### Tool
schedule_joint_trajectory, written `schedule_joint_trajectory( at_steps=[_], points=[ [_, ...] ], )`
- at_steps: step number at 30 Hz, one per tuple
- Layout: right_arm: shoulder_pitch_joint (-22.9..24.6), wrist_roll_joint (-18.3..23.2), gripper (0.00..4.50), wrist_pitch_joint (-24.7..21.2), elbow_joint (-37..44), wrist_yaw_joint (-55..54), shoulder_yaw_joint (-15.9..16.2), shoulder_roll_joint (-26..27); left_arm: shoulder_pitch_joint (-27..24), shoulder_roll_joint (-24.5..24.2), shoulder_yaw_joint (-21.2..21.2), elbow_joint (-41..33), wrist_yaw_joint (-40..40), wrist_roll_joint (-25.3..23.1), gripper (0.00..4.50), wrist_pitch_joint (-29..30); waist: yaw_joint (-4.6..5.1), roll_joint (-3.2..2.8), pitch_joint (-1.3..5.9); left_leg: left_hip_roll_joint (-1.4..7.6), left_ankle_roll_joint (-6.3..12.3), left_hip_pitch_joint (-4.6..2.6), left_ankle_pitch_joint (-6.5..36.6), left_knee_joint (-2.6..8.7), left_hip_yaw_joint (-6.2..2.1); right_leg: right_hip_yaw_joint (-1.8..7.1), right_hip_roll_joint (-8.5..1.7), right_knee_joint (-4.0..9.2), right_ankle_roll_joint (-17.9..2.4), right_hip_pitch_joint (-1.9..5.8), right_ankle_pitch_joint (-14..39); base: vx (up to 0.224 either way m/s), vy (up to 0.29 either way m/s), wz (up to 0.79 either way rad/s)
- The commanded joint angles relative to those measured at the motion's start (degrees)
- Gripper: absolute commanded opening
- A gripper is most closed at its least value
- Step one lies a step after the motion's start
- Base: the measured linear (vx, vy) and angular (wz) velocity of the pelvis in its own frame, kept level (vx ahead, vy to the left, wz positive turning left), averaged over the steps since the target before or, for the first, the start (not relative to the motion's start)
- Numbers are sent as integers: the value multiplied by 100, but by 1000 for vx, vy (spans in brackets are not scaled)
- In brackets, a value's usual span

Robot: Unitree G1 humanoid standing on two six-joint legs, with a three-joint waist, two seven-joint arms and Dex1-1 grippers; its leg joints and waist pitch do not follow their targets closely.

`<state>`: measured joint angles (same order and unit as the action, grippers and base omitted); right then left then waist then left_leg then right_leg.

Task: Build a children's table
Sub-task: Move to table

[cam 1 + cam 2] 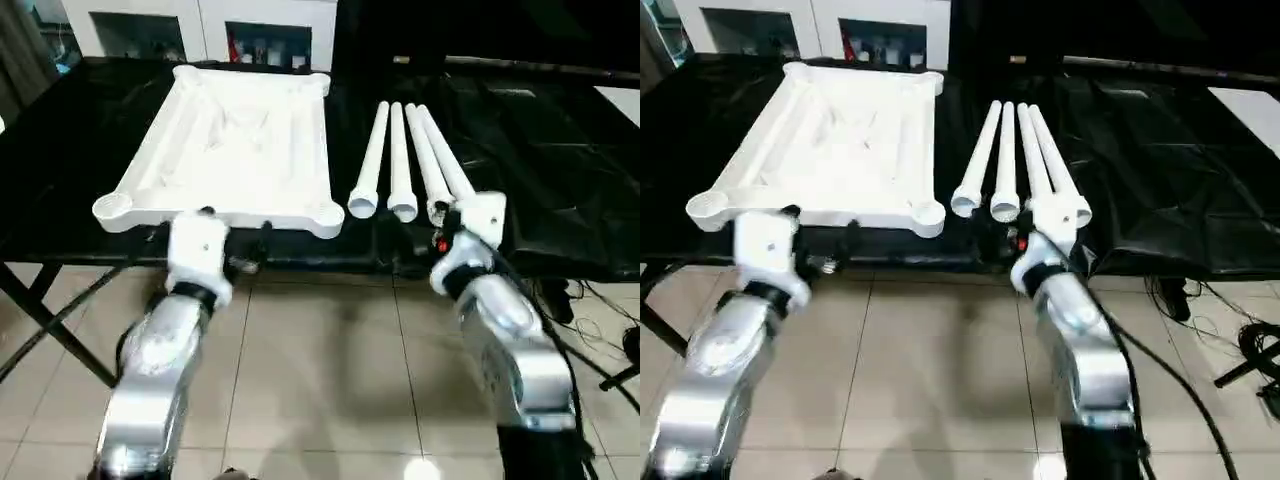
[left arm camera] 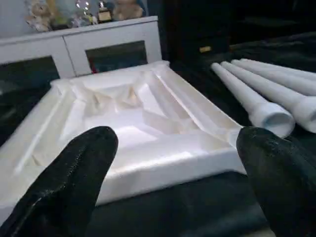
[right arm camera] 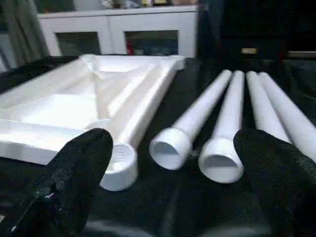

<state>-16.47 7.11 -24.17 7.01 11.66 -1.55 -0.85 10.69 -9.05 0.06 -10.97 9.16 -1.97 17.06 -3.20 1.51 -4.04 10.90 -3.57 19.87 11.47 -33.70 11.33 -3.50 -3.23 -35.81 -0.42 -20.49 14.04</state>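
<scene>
The children's table lies in parts on a black-draped table. Its white top point(image 1: 235, 140) rests upside down on the left, ribbed underside up, with round sockets at the corners. To the right of it, several long white tube legs point(image 1: 400, 160) lie side by side, open ends toward me. My left gripper point(image 2: 173, 163) hangs open just short of the top's near edge, nothing between its black fingers point(image 2: 74, 182). My right gripper point(image 3: 173, 163) is open too, level with the near corner socket point(image 3: 121, 165) and the leg ends point(image 3: 170, 145), touching nothing.
The black-draped table point(image 1: 540, 150) stretches right past the legs, its near edge just ahead of my wrists. A white cabinet with glass doors point(image 1: 200, 30) stands behind. Black frame struts point(image 1: 50, 320) slant to the tiled floor at left; cables point(image 1: 600, 310) trail at right.
</scene>
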Motion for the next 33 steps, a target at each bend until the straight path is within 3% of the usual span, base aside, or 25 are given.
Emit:
schedule_joint_trajectory(
  at_steps=[1,2,4,8,9,10,11,13,14,15,16,17,18,19,20,21,22,24,26,27,28,29,30,32,33],
  points=[
    [-23,-18,444,-23,-128,-62,41,34,94,13,47,148,-11,59,450,39,14,-101,314,206,-62,-230,2324,483,-125,258,-359,607,-843,260,1839,0,0,0],
    [-40,-1,444,33,-208,-89,56,90,131,-37,50,219,5,44,450,14,18,-109,285,180,21,-326,2588,494,-107,230,-354,698,-920,285,2316,0,0,0],
    [-92,-47,444,134,-366,-118,132,70,165,-95,30,290,16,28,450,-40,-11,-89,310,157,124,-304,2333,521,-98,248,-375,767,-935,429,2382,67,7,-1],
    [-223,-137,444,220,-650,-90,185,30,200,-82,104,414,-31,62,450,-16,-26,-142,401,154,321,-374,1660,562,-84,217,-305,662,-1187,550,1325,88,9,2],
    [-268,-129,444,198,-758,-19,190,0,229,-33,128,479,-91,37,450,4,-124,14,435,-119,1009,268,919,369,-213,53,-420,738,-1052,1032,628,120,9,10],
    [-275,-141,444,210,-773,9,213,-19,229,-26,113,472,-87,25,450,15,-171,-123,578,-192,1364,264,563,257,-197,14,-584,771,-872,1150,316,144,16,43],
    [-284,-149,444,225,-786,26,224,-36,235,-21,94,470,-85,12,450,21,-124,-166,525,-159,1952,348,51,163,-351,-165,-658,829,-684,1134,277,144,16,43],
    [-285,-164,444,217,-791,39,267,-31,211,-47,58,422,-37,7,450,44,-35,-281,540,-211,2483,59,-930,142,-602,-535,-236,701,-375,1076,26,184,6,68],
    [-282,-170,444,214,-793,38,291,-18,184,-62,41,377,8,25,450,61,45,-340,579,-153,2844,-299,-1346,162,-854,-628,-14,462,-234,866,-10,214,-12,66],
    [-280,-146,444,238,-800,63,338,-5,161,-93,42,361,25,43,450,70,400,-332,674,484,4232,-1383,-2591,102,-1929,-410,76,-437,201,-384,1512,256,-74,47],
    [-279,-127,444,260,-806,84,367,1,148,-113,43,357,30,55,450,74,368,-328,644,509,4346,-1302,-3260,133,-2113,-288,-9,-617,288,-487,1544,170,-131,25],
    [-274,-94,444,269,-819,82,356,26,145,-103,75,372,15,80,450,78,375,-276,596,508,3566,-1194,-3291,47,-1792,70,-209,-668,448,-723,897,170,-131,25],
    [-273,-72,444,271,-829,81,341,40,147,-90,95,384,2,92,450,82,294,-129,481,220,2731,-852,-2387,278,-1430,146,-155,-630,397,-614,-3,10,-151,9],
    [-270,-68,444,276,-827,87,340,38,149,-86,94,388,9,84,450,82,282,-34,469,26,2501,-774,-1709,310,-1267,242,-184,-353,220,-536,-437,-43,-137,-2],
    [-267,-64,444,282,-825,93,339,37,151,-82,92,394,16,75,450,82,225,81,374,-260,2223,-586,-893,348,-1033,360,-218,50,106,-291,-651,-43,-137,-2],
    [-256,-38,444,286,-812,83,293,27,151,-78,42,407,63,51,450,82,-142,311,405,-889,1413,-22,940,-652,-660,1270,-910,724,381,608,1607,51,-100,10],
    [-256,-33,444,283,-811,73,276,25,153,-77,30,410,72,52,450,85,-153,326,367,-794,1139,-29,868,-789,-711,1297,-936,773,191,559,2236,97,-71,15],
    [-270,-11,444,279,-819,56,233,11,161,-77,-5,419,80,56,450,90,-117,205,315,-566,473,259,286,-911,-816,1160,-930,732,-720,773,2567,99,-60,7],
    [-249,3,444,297,-788,46,242,19,159,-100,-12,433,113,62,450,83,-100,67,298,-385,368,307,93,-785,-861,1032,-963,824,-1334,761,2383,107,9,-5],
    [-219,-9,444,303,-757,30,266,15,173,-117,-11,455,143,70,450,75,-76,-150,280,-173,438,223,18,-226,-797,569,-624,874,-1478,690,2538,101,55,1],
    [-219,-9,444,303,-757,30,266,15,173,-117,-11,455,143,70,450,75,-59,-250,301,-93,448,107,133,-16,-756,395,-488,866,-1376,686,2541,140,116,-1],
    [-213,1,444,298,-750,29,258,14,193,-128,-23,471,153,62,450,72,126,-466,308,215,495,-67,1226,480,-1086,8,22,391,-907,578,2068,140,116,-1],
    [-212,8,444,297,-749,29,253,13,202,-133,-30,480,158,57,450,70,384,-494,535,526,1050,-848,1813,502,-1586,-71,100,-389,-551,-82,1289,196,133,-1],
    [-186,28,444,287,-722,0,229,20,228,-152,-59,494,222,62,450,72,360,-480,538,457,1554,-848,1822,408,-1572,-60,66,-594,-146,-265,816,177,85,4],
    [-178,37,444,269,-711,-14,209,15,247,-151,-69,500,238,65,450,70,379,-395,467,332,1940,-754,1754,455,-1403,-79,20,-651,173,-404,354,125,57,0]
  ],
)
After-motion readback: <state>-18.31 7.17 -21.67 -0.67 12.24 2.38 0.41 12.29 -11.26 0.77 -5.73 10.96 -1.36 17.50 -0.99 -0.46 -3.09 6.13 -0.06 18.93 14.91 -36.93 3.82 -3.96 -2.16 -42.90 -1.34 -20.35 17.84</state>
